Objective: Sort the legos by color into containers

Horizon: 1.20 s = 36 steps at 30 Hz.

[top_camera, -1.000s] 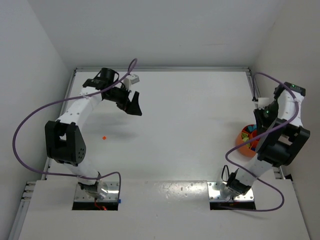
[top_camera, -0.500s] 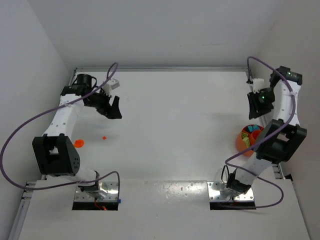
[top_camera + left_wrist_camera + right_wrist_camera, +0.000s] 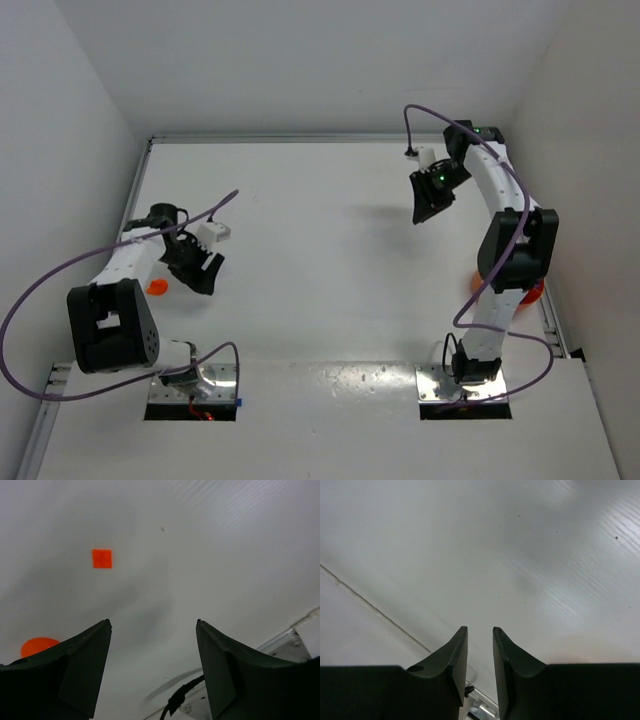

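Note:
One tiny orange lego (image 3: 102,558) lies flat on the white table, ahead of my left gripper (image 3: 152,622) and a little to its left. That gripper is open and holds nothing. From above, my left gripper (image 3: 203,280) hangs low at the table's left side and hides this lego. My right gripper (image 3: 424,212) hovers over bare table at the far right. Its jaws (image 3: 480,628) stand a narrow gap apart with nothing between them. Only slivers of the orange bowl's rim (image 3: 478,281) show behind the right arm. Its contents are hidden.
A small round orange piece (image 3: 155,287) lies just left of the left gripper; the same orange piece (image 3: 39,645) peeks out beside the left finger. The table's metal edge rail (image 3: 292,639) and a black cable (image 3: 181,695) lie close in front of the left gripper.
The left arm swung from the far left back toward the near left and came down over the orange lego, its jaws narrowing. The right arm swung from the bowl to the far table.

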Available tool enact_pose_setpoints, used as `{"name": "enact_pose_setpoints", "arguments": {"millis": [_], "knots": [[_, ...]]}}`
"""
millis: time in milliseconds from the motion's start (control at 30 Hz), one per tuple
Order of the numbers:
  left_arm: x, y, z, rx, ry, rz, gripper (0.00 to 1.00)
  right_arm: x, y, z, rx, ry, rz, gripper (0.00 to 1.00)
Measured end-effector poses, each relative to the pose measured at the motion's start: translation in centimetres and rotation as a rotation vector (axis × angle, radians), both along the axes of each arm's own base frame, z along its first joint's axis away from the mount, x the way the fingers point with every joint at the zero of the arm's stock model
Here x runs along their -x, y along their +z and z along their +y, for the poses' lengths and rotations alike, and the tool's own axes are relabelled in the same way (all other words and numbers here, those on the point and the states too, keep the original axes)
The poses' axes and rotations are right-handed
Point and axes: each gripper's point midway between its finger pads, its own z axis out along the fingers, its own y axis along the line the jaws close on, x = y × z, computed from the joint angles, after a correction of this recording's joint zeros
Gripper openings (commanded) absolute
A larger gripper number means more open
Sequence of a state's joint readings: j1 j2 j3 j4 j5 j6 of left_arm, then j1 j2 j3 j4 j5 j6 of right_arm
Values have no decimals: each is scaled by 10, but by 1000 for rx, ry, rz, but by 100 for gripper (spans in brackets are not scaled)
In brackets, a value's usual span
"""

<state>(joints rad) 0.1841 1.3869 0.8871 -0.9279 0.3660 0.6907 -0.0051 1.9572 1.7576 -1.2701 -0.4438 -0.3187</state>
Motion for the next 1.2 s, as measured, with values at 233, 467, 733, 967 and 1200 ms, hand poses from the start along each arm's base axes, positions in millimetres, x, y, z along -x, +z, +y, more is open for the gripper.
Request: {"name": "enact_pose_setpoints", "arguments": {"millis": [233, 467, 733, 967, 1200], "knots": [[-27, -18, 18, -83, -17, -50, 67, -7, -4, 22, -19, -5, -12, 27], [-41, -29, 19, -100, -29, -59, 66, -6, -8, 29, -17, -6, 2, 25], [-49, -40, 9, -95, -53, -56, 64, -6, -11, 31, -12, -9, 11, 25], [-54, -49, 7, -113, -59, -49, 61, -6, -12, 30, -8, -10, 13, 25], [-59, -53, 9, -141, -51, -55, 52, -1, -19, 28, 4, -11, 33, 25]]}}
